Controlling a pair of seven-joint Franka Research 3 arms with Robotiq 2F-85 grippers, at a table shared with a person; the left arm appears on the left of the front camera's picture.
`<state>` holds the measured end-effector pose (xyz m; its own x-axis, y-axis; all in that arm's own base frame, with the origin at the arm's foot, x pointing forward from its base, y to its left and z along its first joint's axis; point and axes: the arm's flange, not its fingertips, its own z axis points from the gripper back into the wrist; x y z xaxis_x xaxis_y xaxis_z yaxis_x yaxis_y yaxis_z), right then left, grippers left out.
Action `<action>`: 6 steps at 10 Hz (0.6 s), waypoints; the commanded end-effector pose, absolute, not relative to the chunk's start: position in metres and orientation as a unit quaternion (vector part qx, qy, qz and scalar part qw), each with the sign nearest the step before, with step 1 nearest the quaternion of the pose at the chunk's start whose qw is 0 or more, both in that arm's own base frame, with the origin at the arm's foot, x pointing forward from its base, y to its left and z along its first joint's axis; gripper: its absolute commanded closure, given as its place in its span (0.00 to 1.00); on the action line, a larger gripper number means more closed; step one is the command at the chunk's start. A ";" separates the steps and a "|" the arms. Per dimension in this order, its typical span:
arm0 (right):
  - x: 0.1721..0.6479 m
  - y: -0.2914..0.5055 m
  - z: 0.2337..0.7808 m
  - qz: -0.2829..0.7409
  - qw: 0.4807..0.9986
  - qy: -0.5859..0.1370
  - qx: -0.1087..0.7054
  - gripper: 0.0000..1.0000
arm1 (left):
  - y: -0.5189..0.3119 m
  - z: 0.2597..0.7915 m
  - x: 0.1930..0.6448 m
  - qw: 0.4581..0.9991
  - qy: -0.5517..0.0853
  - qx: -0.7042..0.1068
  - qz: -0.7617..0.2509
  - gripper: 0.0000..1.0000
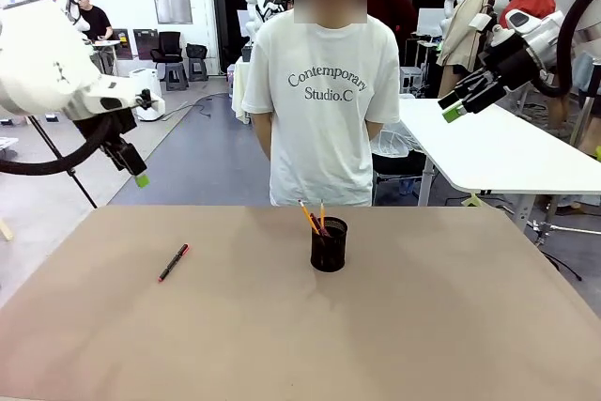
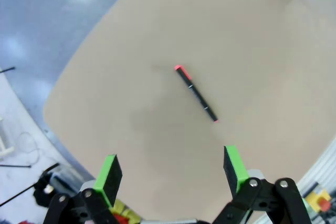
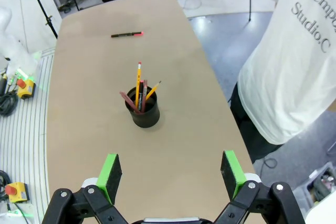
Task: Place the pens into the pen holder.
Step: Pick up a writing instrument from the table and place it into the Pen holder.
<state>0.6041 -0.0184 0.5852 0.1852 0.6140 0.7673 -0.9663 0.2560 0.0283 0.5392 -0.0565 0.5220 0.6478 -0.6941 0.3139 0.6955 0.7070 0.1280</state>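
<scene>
The black pen [image 1: 173, 263] lies on the table [image 1: 423, 326], well left of the pen holder [image 1: 329, 244] with its pencils [image 3: 138, 85]. The left gripper [image 2: 170, 174] hangs above the pen, jaws spread and empty. The right gripper [image 1: 454, 112] is raised high, likewise spread.

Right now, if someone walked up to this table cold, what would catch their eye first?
Probably the black mesh pen holder in the middle of the table with pencils poking out, just before the person in a white T-shirt at the far edge. Then the lone black pen lying flat toward the robot's left. The left claw and right claw hang open and empty overhead.
</scene>
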 end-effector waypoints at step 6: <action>0.602 -0.016 0.584 0.547 0.723 -0.330 0.264 0.00 | -0.078 0.497 0.532 0.901 -0.166 0.029 -0.399 0.00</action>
